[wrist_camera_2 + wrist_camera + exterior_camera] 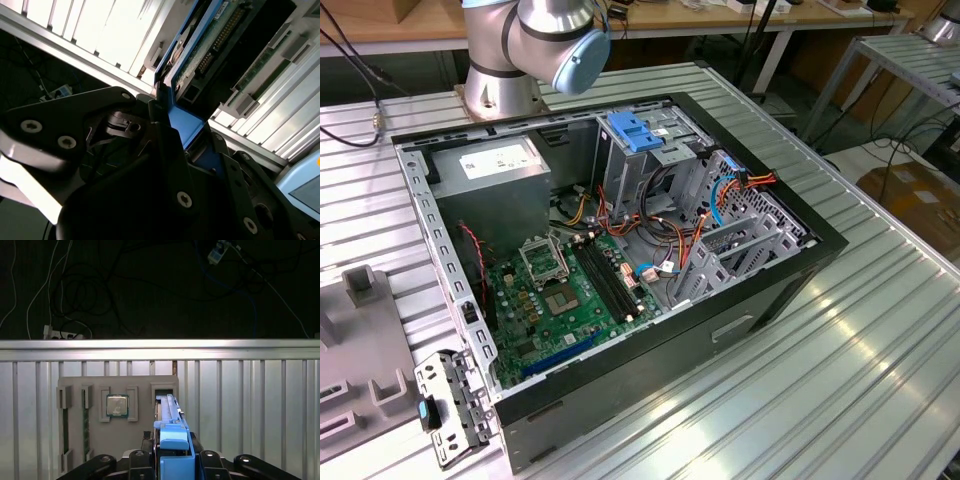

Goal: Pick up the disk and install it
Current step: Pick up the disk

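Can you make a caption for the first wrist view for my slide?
The claw grips the blue-railed disk edge-on at the grey tray that also holds a square chip.

The disk (pixel 172 416) has blue rails; the gripper (pixel 173 452) is black.

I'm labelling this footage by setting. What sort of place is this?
Probably a robotics lab set up for PC assembly: an open computer case sits on a ribbed metal table beside the arm's base, with workbenches behind. The gripper holds a disk.
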Controlling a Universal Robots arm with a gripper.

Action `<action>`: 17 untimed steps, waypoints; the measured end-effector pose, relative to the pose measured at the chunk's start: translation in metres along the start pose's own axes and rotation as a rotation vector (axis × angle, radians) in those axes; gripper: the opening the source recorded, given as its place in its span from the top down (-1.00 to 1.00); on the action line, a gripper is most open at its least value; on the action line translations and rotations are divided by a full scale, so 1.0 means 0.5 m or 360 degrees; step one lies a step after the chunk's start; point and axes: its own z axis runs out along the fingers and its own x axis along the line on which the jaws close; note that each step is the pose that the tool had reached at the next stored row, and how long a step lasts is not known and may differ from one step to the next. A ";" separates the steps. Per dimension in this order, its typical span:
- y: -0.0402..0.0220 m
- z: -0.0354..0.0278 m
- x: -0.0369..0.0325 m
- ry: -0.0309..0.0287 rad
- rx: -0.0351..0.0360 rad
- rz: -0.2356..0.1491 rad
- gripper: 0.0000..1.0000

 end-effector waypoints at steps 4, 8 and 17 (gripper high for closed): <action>0.000 -0.002 0.000 0.00000 0.0000 0.0000 0.25; 0.000 -0.003 0.000 -0.00001 0.0000 0.0000 0.25; 0.000 -0.007 0.000 -0.00001 0.0000 0.0000 0.25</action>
